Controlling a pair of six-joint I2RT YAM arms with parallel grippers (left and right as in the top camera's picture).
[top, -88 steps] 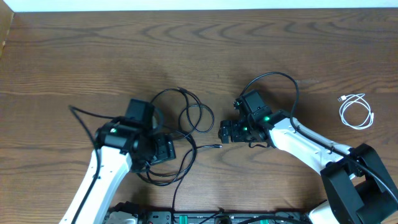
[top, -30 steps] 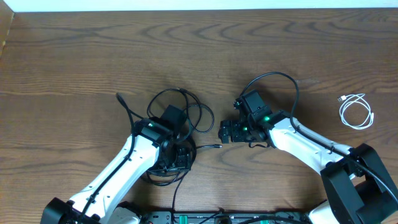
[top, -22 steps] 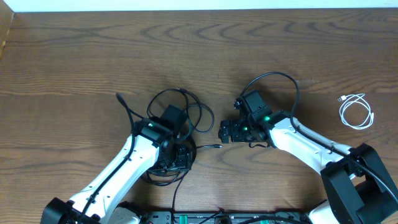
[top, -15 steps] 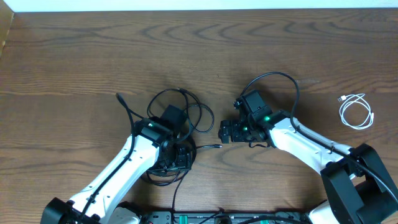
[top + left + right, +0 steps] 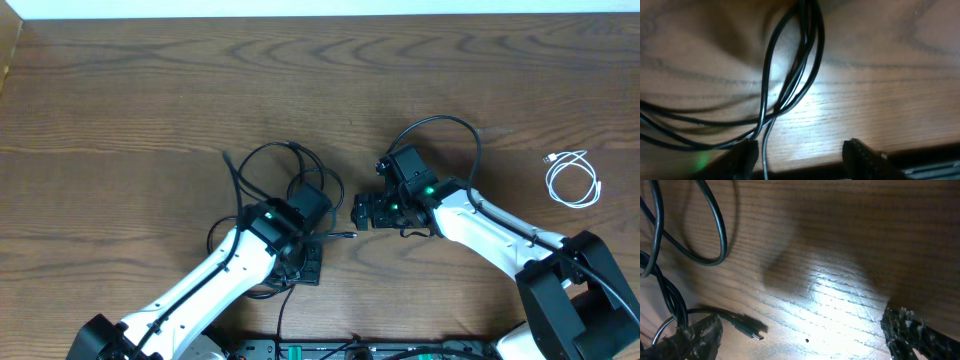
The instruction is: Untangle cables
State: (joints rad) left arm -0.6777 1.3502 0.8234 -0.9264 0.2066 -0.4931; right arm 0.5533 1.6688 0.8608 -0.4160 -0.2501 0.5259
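1. Left arm (image 5: 215, 290) has swung right vs 0.5 s ago; left gripper (image 5: 306, 262) now sits over the lower-right edge of the black cable (image 5: 291, 146) tangle.
2. L wrist view: jaws apart, nothing clamped; cable strands cross just ahead, one running down beside a finger.
3. R wrist view: right gripper (image 5: 805, 332) wide open, holding nothing; the plug (image 5: 751, 329) lies on the table (image 5: 150, 80) between its fingers.
4. Overhead: tangle loops spread btwn both arms; white cable (image 5: 573, 178) coiled far right, well apart.
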